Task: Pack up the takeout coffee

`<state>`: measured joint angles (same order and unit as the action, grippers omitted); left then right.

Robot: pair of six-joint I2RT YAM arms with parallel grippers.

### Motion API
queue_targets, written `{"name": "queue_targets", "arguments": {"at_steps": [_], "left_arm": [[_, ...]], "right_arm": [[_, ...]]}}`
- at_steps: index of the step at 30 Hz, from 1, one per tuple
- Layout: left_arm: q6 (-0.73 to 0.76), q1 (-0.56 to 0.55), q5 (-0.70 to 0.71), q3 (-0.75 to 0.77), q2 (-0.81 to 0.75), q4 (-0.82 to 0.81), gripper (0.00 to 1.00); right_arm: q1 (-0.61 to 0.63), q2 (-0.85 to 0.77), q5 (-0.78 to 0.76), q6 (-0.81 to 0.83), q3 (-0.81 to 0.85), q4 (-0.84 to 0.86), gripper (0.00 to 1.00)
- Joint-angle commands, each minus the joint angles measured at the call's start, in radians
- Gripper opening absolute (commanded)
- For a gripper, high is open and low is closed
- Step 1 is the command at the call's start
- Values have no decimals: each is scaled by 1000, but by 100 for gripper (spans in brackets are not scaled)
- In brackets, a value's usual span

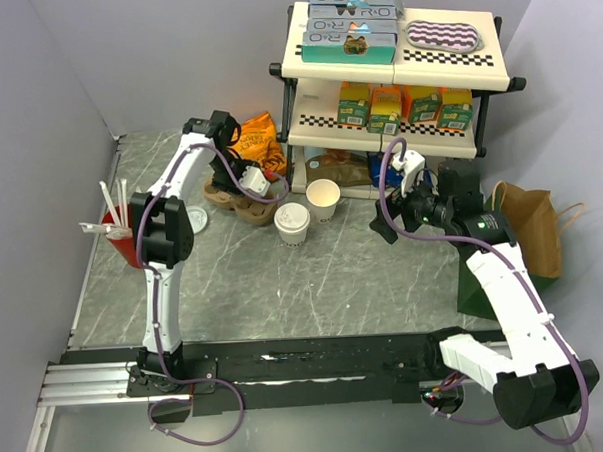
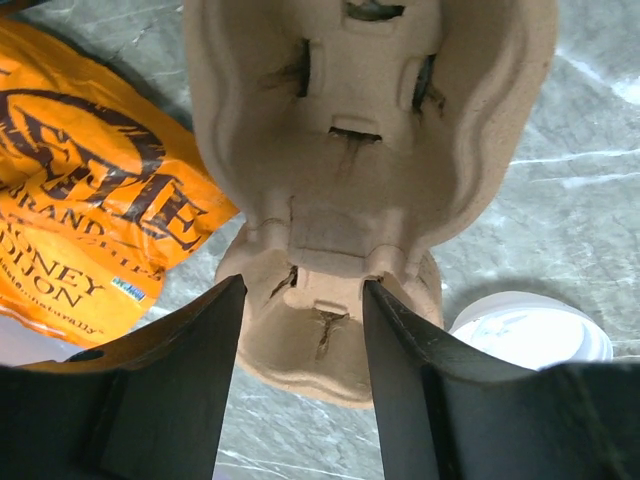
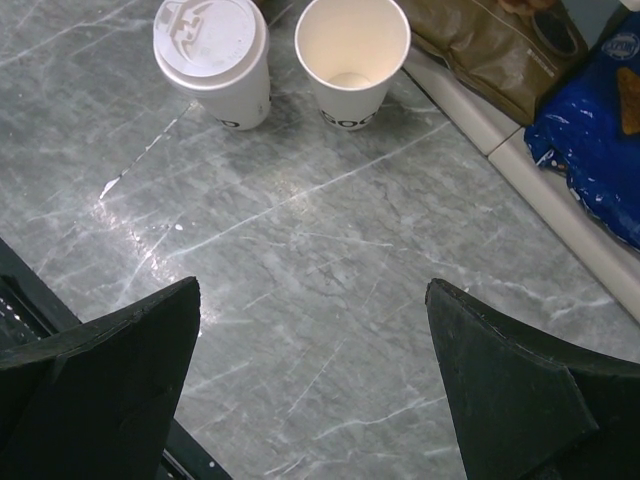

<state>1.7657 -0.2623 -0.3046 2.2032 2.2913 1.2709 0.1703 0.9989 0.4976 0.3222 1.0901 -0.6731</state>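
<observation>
Left wrist view: the left gripper point(image 2: 305, 290) hangs over the brown pulp carrier point(image 2: 360, 150). Its two black fingers are spread, and the carrier's nearest cup well shows between them. I cannot tell whether the pads touch the pulp. An orange snack bag point(image 2: 90, 200) lies beyond the left finger, and a loose white lid point(image 2: 530, 335) lies just outside the right finger.

Right wrist view: the right gripper point(image 3: 312, 290) hovers over the grey table point(image 3: 300, 250), fingers wide apart and holding nothing. The takeout coffee point(image 3: 210, 60), lid on, stands upright ahead of the left finger. The lidless cup point(image 3: 350, 60) is just beside it, straight ahead of the gap.

The step looks like steadying the carrier for loading. To do it well, I would close on a firm ridge rather than a thin well floor. The squeeze should be gentle so the pulp does not buckle, and the wells should stay level and unblocked. The right arm should take the lidded cup by its wall, below the lid and clear of its neighbour.
</observation>
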Motion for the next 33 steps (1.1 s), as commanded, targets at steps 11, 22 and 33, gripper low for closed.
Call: {"name": "queue_targets", "arguments": {"at_steps": [11, 22, 33], "left_arm": [[64, -34, 32, -5, 28, 64, 52], [77, -41, 67, 10, 51, 84, 43], [-31, -35, 127, 47, 10, 21, 1]], "right_arm": [[-23, 9, 7, -17, 13, 24, 100], [-34, 9, 6, -18, 13, 23, 100], [-41, 3, 4, -15, 19, 18, 100]]}}
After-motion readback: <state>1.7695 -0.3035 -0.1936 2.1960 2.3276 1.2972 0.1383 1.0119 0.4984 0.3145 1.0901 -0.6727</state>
